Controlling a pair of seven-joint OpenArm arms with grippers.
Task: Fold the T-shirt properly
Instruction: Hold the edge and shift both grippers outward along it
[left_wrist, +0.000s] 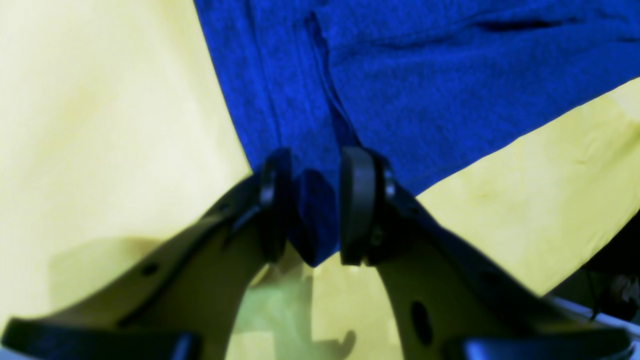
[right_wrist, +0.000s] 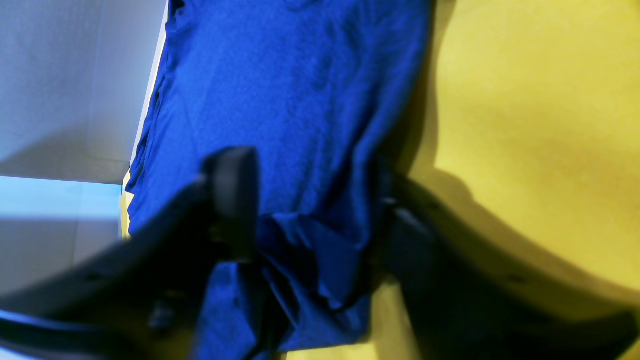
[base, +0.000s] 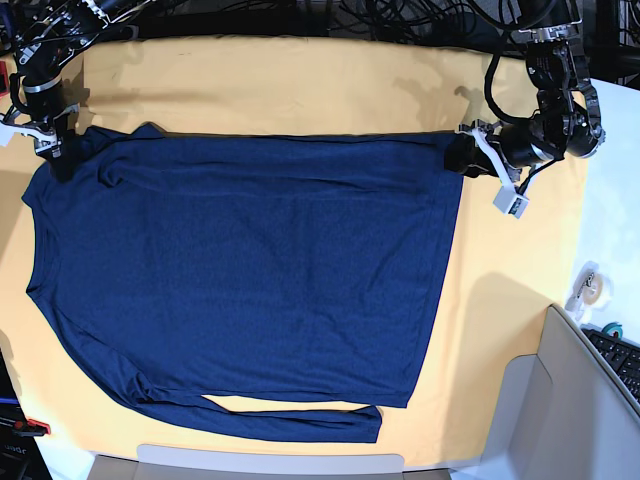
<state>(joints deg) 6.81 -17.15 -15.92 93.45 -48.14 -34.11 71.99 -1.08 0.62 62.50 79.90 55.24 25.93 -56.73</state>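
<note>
The dark navy T-shirt lies spread flat on the yellow-orange table cloth, one long sleeve folded along its near edge. My left gripper is part open at the shirt's far right corner. In the left wrist view the left gripper has a tab of blue fabric between its parted pads. My right gripper is at the shirt's far left corner. In the right wrist view the right gripper has bunched blue fabric between its fingers, at the cloth's edge.
A tape roll, a keyboard and a grey box are at the right and front right. Cables run along the back. A red-handled tool lies at the front left. The table's edge is beside the right gripper.
</note>
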